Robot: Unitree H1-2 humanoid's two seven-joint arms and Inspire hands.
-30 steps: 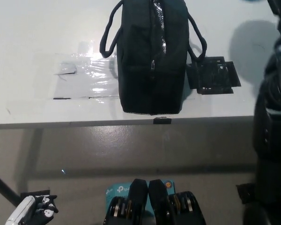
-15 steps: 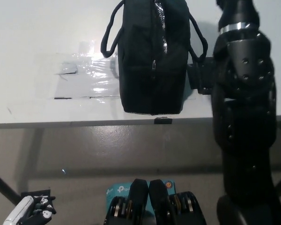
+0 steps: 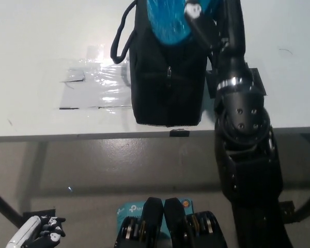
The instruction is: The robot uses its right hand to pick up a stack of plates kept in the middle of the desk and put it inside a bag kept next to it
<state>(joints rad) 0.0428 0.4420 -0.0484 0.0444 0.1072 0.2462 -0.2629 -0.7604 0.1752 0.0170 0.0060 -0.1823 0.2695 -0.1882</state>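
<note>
My left robot hand [image 3: 39, 232] rests low at near left, off the surface [image 3: 31, 51], fingers loosely apart, holding nothing. Clear plastic sheet [image 3: 95, 85] lies flat left of the bag [image 3: 168, 88]. Blue plates [image 3: 168, 20] sit at the bag's open top, far centre, my right robot hand [image 3: 199, 18] closed on their right edge. Risk: plates could catch the bag's rim or handles [image 3: 119, 44] and tip out; soft sides may fold inward. Black mat [image 3: 250, 85] lies right of the bag, partly behind my arm.
</note>
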